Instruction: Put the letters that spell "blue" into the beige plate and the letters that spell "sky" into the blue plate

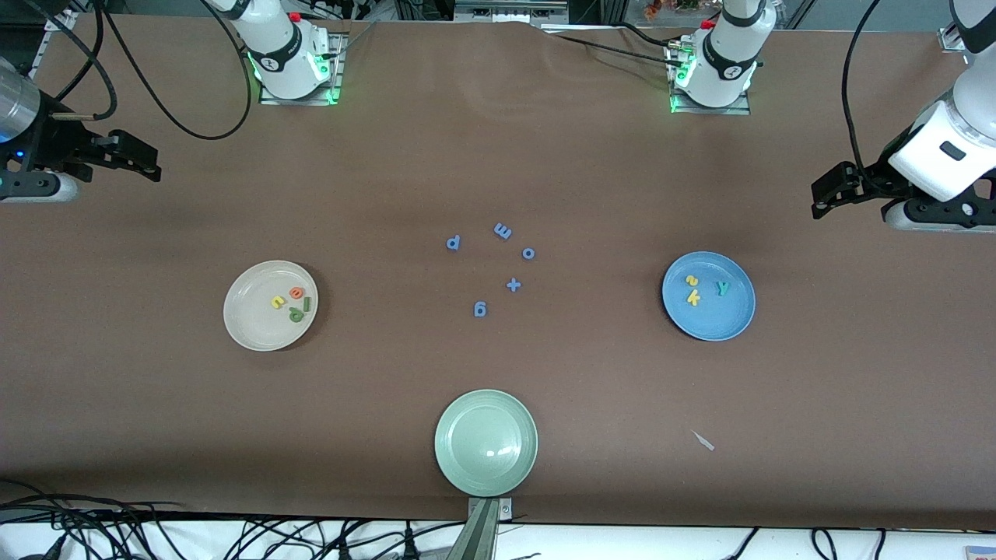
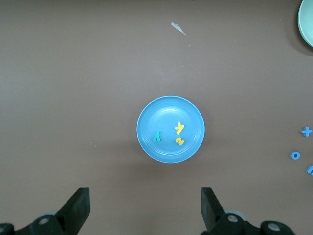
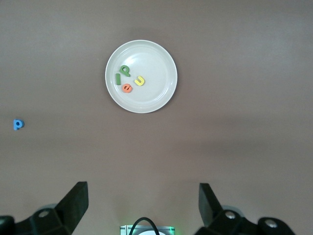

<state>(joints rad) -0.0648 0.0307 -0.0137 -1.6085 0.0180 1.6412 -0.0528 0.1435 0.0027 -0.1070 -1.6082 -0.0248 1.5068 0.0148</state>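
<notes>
Blue letters (image 1: 498,264) lie between filled plates; pale green plate (image 1: 485,442) nearer; both claws apart

Wide bare brown tablecloth (image 1: 498,155) lies open between the robot bases and the objects. A loose cluster of small blue foam letters and a plus sign (image 1: 492,267) occupies the table's middle. The round cream-beige plate (image 1: 253,330) sits toward the right arm's end, the round medium-blue plate (image 1: 727,325) toward the left arm's end, each well apart from the cluster with clear passage between. The round pale green plate (image 1: 467,467) sits nearest the front camera, near the table's edge.
</notes>
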